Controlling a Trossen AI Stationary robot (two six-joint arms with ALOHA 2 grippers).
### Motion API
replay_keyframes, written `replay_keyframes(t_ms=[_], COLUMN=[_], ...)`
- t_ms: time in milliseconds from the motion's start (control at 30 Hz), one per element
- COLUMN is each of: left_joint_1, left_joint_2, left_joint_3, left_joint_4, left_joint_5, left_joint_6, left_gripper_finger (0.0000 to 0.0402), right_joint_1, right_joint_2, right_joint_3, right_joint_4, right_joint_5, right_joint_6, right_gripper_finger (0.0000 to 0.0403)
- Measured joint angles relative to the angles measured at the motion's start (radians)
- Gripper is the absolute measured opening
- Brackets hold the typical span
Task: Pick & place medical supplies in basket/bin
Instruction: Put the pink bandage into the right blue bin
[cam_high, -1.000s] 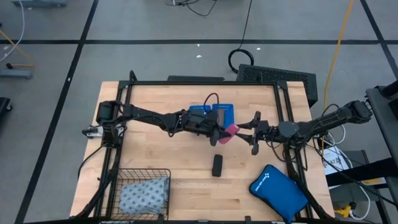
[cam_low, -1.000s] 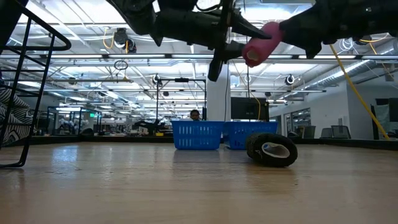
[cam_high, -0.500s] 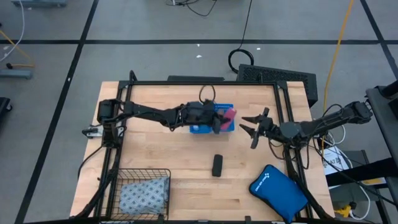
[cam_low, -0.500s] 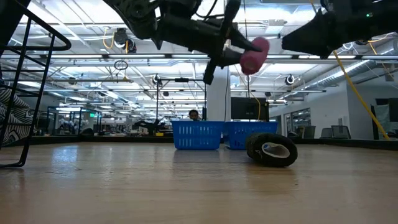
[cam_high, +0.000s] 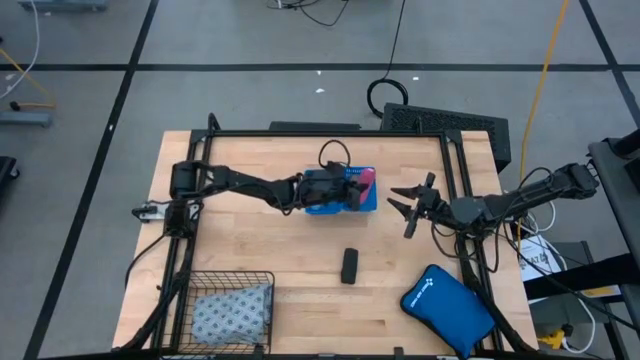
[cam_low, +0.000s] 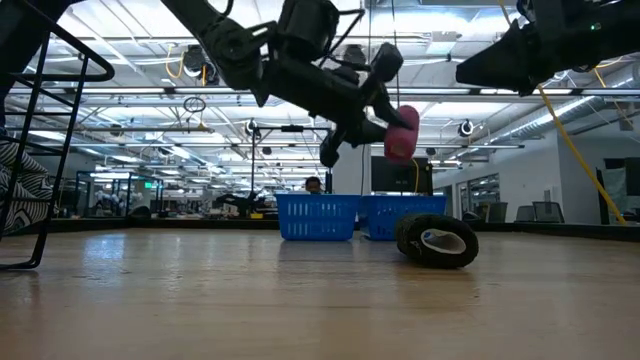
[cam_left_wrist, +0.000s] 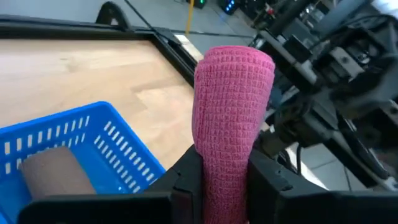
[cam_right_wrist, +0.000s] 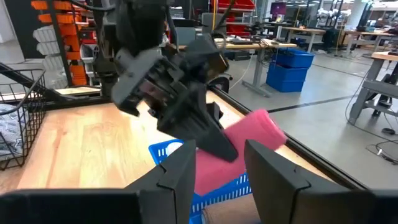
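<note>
A light wooden counter with a dark frame stands on a grey floor crossed by dark lines; beyond it the low view shows a large hall with ceiling lights, desks and screens. Near the counter's front right corner lies a big blue zip pouch, and at the front left corner a black wire basket holds a grey-blue dotted soft pack. Two small blue baskets sit side by side near the back middle, with a brown roll lying in one basket. A black roll lies on the bare wood in front of the blue baskets, apart from them. The left end effector hangs above the blue baskets, clamped tight on a pink roll that sticks out past its fingers, clear of the blue baskets. The right end effector hovers just to the right of the blue baskets, fingers spread and holding nothing.
</note>
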Motion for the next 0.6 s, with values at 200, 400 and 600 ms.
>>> replay_keyframes(t_ms=[200,400,600], left_joint_1=[-0.002,-0.020,-0.034], left_joint_2=[0.013,0.007,0.009], left_joint_3=[0.000,0.001,0.001], left_joint_4=[0.092,0.329,0.303], left_joint_5=[0.095,0.242,0.237], left_joint_6=[0.057,0.255,0.263], left_gripper_finger=[0.0073,0.0073,0.0073], right_joint_1=[0.000,-0.025,-0.050], right_joint_2=[0.004,0.005,0.015], right_joint_3=[-0.004,-0.053,-0.174], right_joint_4=[-0.011,0.045,0.452], right_joint_5=[0.000,0.005,-0.146], right_joint_6=[0.042,0.106,0.077], right_gripper_finger=[0.0125,0.0121,0.0139])
